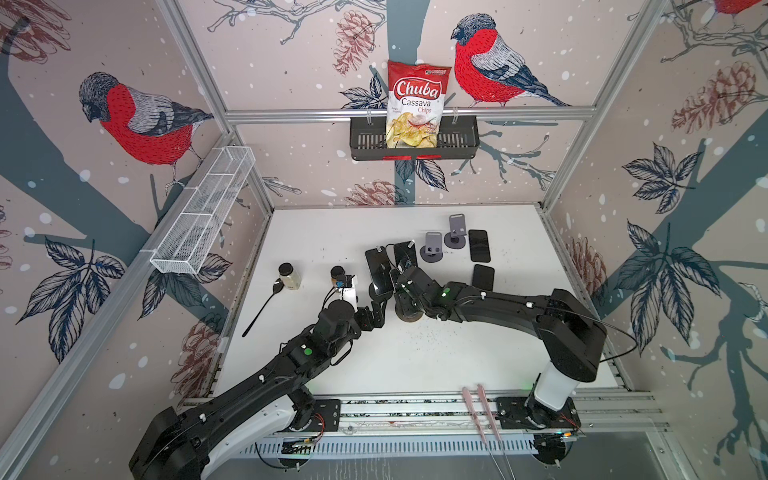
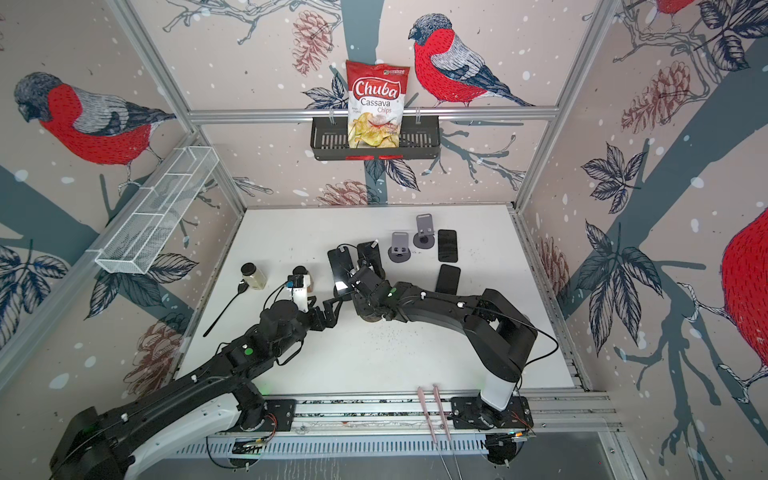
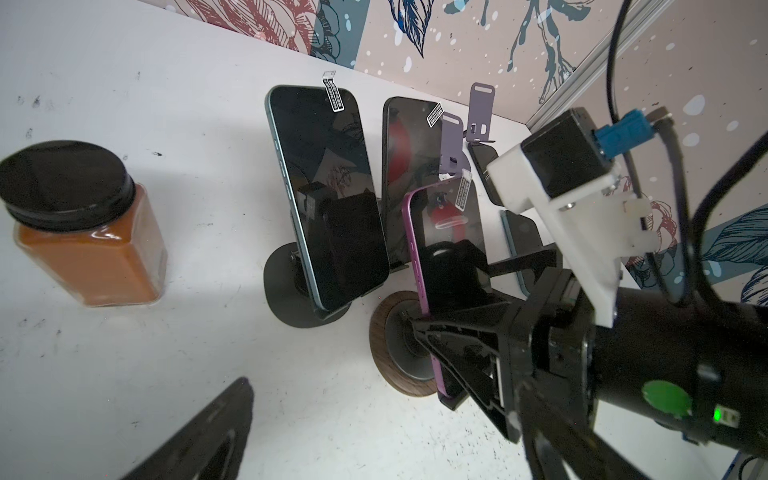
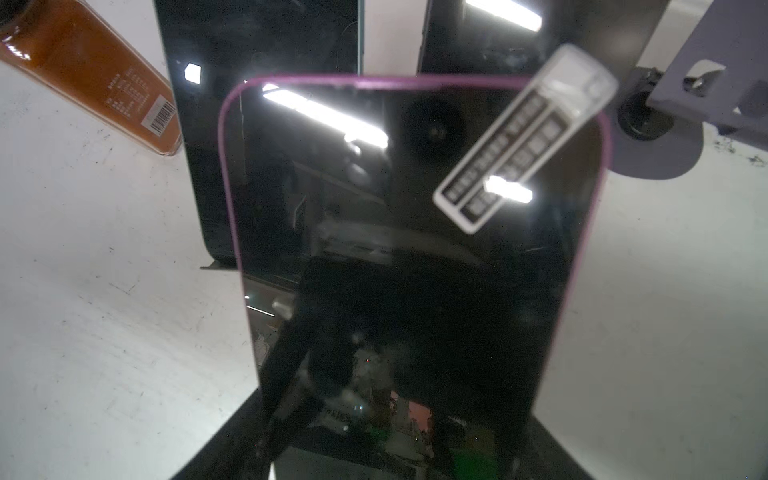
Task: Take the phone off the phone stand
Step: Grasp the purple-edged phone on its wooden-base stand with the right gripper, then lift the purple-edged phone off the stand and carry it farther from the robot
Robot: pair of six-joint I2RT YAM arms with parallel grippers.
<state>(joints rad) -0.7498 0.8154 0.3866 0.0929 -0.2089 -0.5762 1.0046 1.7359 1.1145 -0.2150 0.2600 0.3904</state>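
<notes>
The right gripper (image 1: 398, 277) hides the purple phone (image 3: 451, 232) in both top views. It leans on the wood-based stand (image 3: 384, 357), at 5 o'clock from the teal phone (image 1: 377, 268) in a top view, between the jaws; whether they clench it, I cannot tell.

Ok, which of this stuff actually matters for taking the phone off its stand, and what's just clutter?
In the job: purple phone, its wood-based stand, right hand straddling the phone.

Lying about: teal phone and dark phone, both propped upright, empty stands, flat phones, jars, spoon, chips bag.
</notes>
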